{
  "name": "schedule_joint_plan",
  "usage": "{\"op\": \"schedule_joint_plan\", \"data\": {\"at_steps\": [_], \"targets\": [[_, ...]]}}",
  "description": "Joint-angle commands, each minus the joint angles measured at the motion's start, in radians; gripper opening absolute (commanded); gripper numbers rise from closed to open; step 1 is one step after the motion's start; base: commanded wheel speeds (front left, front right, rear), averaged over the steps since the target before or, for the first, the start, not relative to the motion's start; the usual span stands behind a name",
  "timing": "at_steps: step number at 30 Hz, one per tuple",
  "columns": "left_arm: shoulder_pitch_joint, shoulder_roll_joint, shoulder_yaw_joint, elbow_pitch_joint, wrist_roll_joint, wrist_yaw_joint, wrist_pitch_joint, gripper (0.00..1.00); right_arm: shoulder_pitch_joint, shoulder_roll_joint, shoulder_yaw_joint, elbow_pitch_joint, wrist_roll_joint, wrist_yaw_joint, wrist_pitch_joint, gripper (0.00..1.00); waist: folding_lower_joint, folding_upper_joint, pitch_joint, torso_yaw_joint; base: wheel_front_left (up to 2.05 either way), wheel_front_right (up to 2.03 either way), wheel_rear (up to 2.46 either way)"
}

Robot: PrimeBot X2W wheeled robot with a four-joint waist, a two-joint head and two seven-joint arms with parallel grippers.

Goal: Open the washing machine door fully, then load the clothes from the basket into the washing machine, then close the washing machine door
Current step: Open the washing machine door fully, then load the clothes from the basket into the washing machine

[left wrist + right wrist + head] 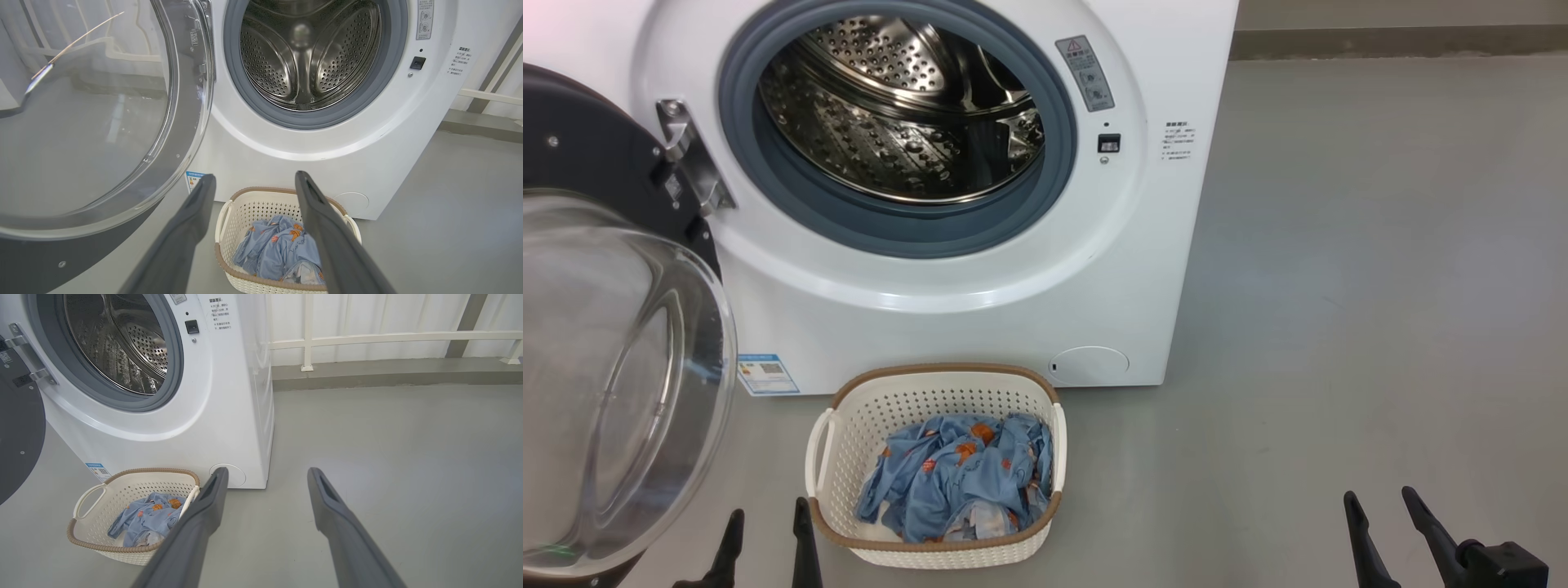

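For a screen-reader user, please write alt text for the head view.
A white washing machine stands with its door swung open at left, steel drum empty. On the floor before it, a cream basket holds blue clothes. The left gripper and right gripper are open at the bottom edge.

Left claw (769, 506) and right claw (1379, 492) have long, tapered dark-grey fingers (322, 228).

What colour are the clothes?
The clothes are light blue with small orange figures; head view shows it best.

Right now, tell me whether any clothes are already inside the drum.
No, the drum shows bare steel, and the clothes lie in the basket.
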Motion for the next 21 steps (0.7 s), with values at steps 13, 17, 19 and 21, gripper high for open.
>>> {"op": "schedule_joint_plan", "data": {"at_steps": [13,17,19,21], "targets": [[-0.017,0.016,0.027,-0.019,0.008,0.029,-0.008,1.0,-0.037,-0.016,0.028,-0.019,-0.008,0.002,-0.012,1.0,0.0,-0.0001,-0.008,0.024,0.0,0.0,0.0],[-0.016,0.016,0.028,-0.019,0.007,0.031,-0.008,1.0,-0.035,-0.018,0.03,-0.019,-0.007,0.002,-0.012,1.0,0.0,-0.0001,-0.01,0.025,0.0,0.0,0.0],[-0.014,0.016,0.028,-0.02,0.006,0.033,-0.008,1.0,-0.033,-0.02,0.031,-0.019,-0.007,0.002,-0.012,1.0,0.0,-0.0001,-0.012,0.025,0.0,0.0,0.0],[-0.012,0.016,0.027,-0.02,0.004,0.032,-0.008,1.0,-0.032,-0.021,0.032,-0.019,-0.006,0.002,-0.012,1.0,0.0,-0.0001,-0.013,0.025,0.0,0.0,0.0]]}}
